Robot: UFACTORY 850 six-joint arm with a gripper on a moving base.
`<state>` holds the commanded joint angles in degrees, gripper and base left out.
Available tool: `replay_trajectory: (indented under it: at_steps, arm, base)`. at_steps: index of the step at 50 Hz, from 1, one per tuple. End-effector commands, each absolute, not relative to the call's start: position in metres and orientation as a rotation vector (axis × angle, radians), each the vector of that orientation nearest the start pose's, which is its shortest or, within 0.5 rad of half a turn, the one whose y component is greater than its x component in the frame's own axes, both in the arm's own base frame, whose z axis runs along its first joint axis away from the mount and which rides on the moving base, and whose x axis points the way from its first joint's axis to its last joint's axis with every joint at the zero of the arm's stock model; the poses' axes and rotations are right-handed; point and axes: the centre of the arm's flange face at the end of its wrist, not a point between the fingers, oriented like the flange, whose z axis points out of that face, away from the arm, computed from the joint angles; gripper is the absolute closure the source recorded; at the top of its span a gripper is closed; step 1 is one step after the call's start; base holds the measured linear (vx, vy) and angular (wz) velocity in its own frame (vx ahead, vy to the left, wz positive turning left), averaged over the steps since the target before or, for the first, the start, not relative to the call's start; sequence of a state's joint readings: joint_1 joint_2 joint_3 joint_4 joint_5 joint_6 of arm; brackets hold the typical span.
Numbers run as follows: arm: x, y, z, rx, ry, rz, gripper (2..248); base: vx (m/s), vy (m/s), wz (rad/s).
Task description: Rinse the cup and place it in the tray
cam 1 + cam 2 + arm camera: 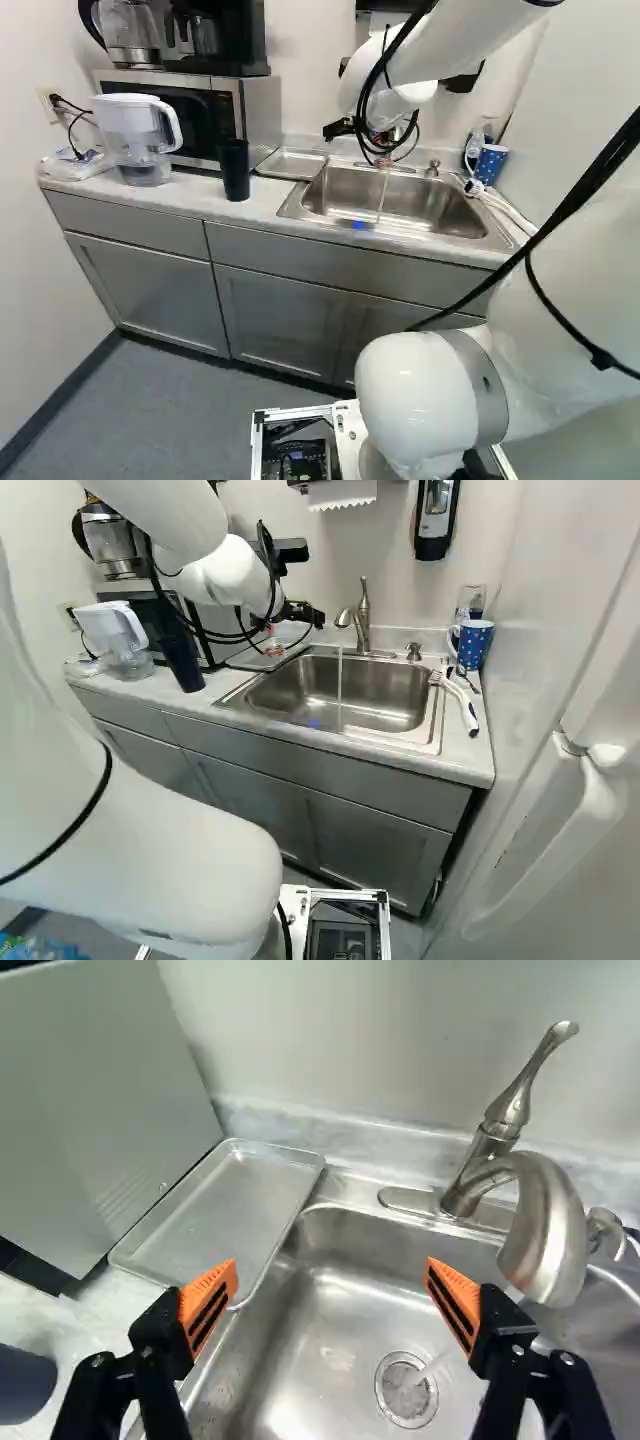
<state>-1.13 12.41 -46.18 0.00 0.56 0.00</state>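
Observation:
Above the left side of the sink, the black gripper hangs at the arm's end. In the wrist view the gripper is open wide, nothing between its orange pads. A tall dark cup stands upright on the counter left of the sink; its edge shows beside the gripper as a dark cup. The shallow metal tray lies between microwave and sink, with nothing on it. Water runs from the faucet into the steel sink. Beyond the sink's right end stands a blue spotted mug.
The microwave carries a coffee maker. A white filter pitcher stands near the left wall. A white-handled brush lies right of the sink. A soap dispenser hangs on the wall behind.

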Motion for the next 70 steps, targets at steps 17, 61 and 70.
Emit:
replay_trajectory:
  at_steps: [17,61,70]
  arm:
    - [0.43,-0.011,0.597,-2.815,0.037,-1.421,3]
    - [0.424,-0.044,0.593,-2.88,0.148,-1.352,3]
    - [0.42,-0.05,0.593,-2.885,0.172,-1.356,3]
  base:
    - [0.0,0.0,0.0]
    - [0.0,0.0,0.0]
    - [0.0,0.0,0.0]
